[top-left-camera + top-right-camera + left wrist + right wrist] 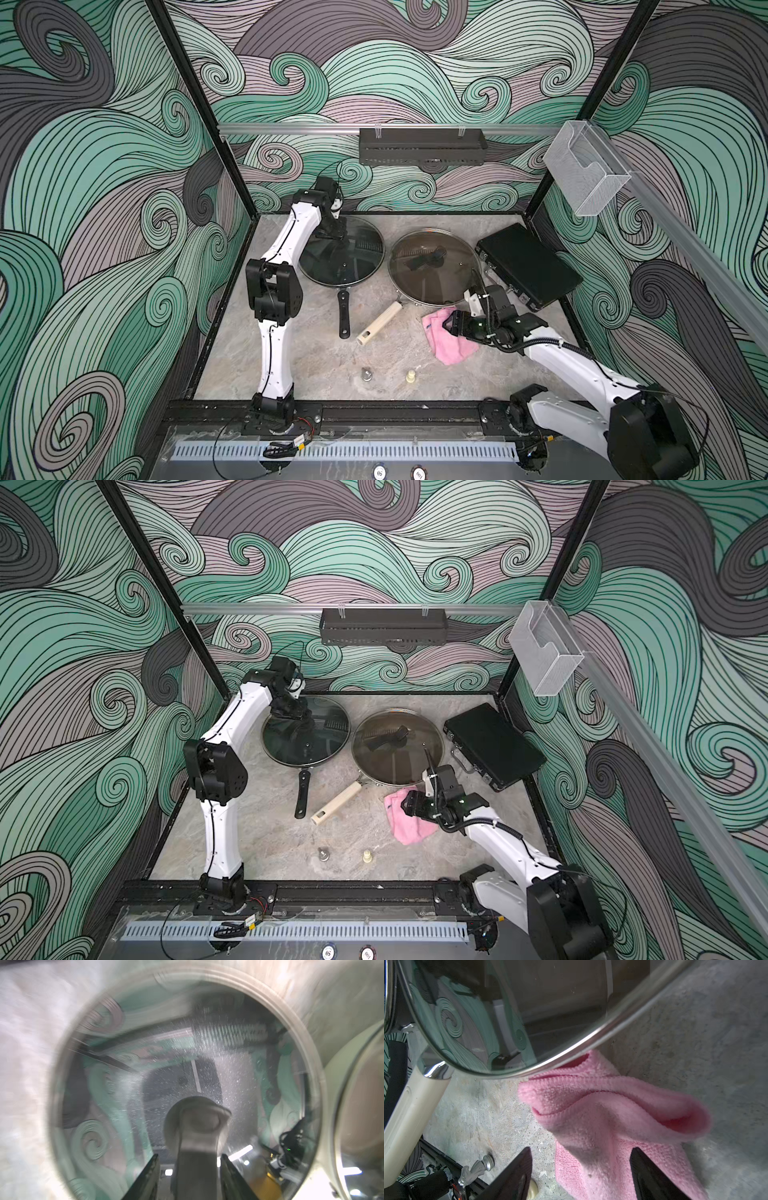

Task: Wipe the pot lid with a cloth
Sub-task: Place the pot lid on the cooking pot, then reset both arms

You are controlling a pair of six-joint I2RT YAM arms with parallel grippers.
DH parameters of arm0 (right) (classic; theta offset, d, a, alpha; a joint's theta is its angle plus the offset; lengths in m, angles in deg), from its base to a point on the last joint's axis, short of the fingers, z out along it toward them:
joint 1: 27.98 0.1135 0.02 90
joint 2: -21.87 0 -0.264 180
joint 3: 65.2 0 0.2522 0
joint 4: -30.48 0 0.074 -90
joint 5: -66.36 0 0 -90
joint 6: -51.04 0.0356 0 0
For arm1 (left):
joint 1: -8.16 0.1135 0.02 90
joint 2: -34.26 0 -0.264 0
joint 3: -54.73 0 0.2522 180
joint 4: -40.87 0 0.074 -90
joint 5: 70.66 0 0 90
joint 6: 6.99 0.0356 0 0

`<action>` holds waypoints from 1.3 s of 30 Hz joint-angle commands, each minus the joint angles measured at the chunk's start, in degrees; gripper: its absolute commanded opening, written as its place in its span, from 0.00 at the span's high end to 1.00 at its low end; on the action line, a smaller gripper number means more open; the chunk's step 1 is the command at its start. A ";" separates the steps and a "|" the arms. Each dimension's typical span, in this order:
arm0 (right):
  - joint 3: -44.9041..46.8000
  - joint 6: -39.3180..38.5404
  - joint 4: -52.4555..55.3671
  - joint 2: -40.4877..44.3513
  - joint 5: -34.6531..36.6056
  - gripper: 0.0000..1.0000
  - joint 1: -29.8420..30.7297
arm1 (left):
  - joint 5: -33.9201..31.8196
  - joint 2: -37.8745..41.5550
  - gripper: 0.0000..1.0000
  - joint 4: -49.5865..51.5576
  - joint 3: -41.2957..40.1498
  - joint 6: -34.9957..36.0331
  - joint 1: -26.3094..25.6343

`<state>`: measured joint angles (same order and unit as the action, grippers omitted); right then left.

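Two glass pot lids lie on pans at the back of the table in both top views. My left gripper (337, 235) is down on the left lid (353, 262). In the blurred left wrist view its jaws (189, 1156) stand open, a thin gap on each side of the grey lid handle (197, 1122). The pink cloth (451, 347) lies rumpled on the table by the near rim of the right lid (432, 278). My right gripper (580, 1148) hangs open over it, a raised fold of cloth (612, 1105) between the spread fingers.
The right pan's cream handle (379, 323) and the left pan's black handle (343, 313) point towards the front. A black case (530, 266) lies at the back right. A small metal knob (366, 373) and a cream knob (411, 376) stand near the front.
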<state>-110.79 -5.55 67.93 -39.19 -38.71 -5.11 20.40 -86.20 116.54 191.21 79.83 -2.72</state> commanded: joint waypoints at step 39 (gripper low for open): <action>7.48 -34.05 -68.48 -24.03 40.70 0.07 -15.71 | -36.83 41.39 0.11 -77.73 -88.47 0.12 2.68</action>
<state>-103.82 -38.62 7.40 -61.46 4.29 -19.86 -17.77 -43.65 48.85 104.30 77.55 -0.93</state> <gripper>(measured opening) 0.926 0.892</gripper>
